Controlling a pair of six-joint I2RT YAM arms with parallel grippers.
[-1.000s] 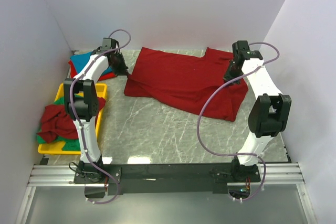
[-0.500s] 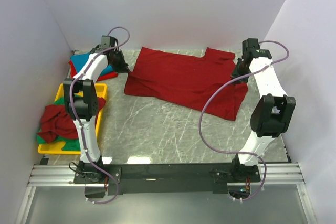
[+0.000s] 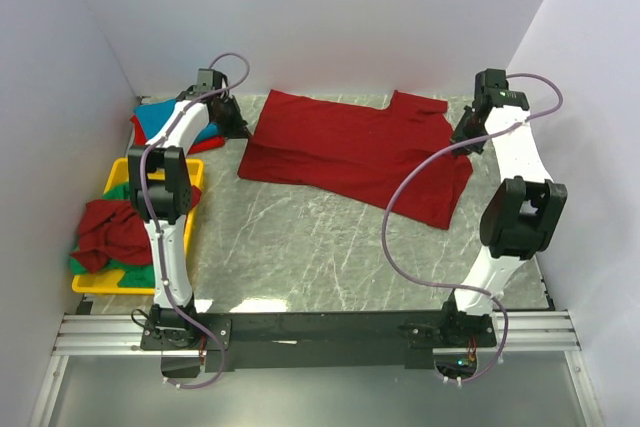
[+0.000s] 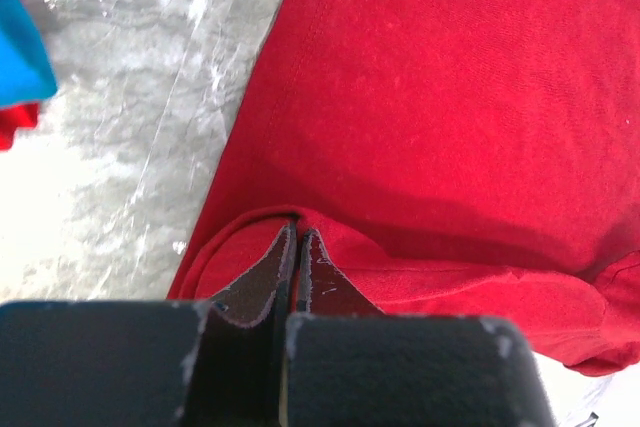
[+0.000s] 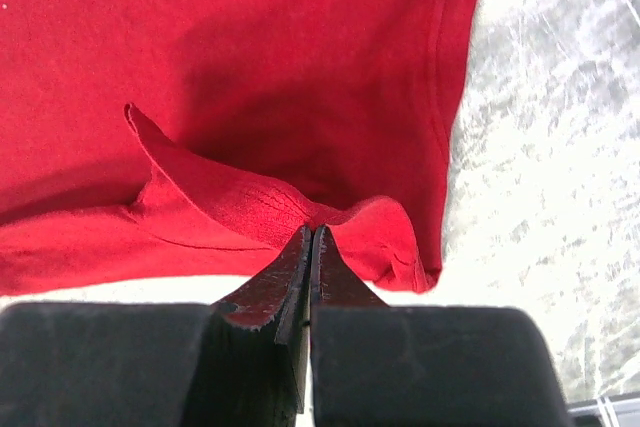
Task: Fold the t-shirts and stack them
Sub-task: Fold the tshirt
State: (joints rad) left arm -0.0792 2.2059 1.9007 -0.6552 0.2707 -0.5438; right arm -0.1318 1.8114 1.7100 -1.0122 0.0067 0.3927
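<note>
A dark red t-shirt [image 3: 350,152] lies spread across the far half of the table. My left gripper [image 3: 240,134] is shut on its left edge, where the cloth [image 4: 420,97] puckers around the closed tips [image 4: 298,231]. My right gripper [image 3: 462,137] is shut on the shirt's right edge, the fabric [image 5: 250,67] bunching at the tips [image 5: 310,231]. A turquoise blue t-shirt [image 3: 165,122] lies folded on a red one at the far left. More t-shirts, dark red [image 3: 108,230] and green [image 3: 100,269], are heaped on the yellow tray.
The yellow tray [image 3: 190,172] sits at the left beside the left arm's base. White walls close in the far side and both flanks. Marbled grey tabletop [image 3: 320,247] shows in front of the shirt. A blue cloth corner [image 4: 22,37] shows in the left wrist view.
My right gripper has moved right and farther back, pulling the shirt's right edge outward. The shirt now lies more stretched and flatter. The left gripper has barely shifted.
</note>
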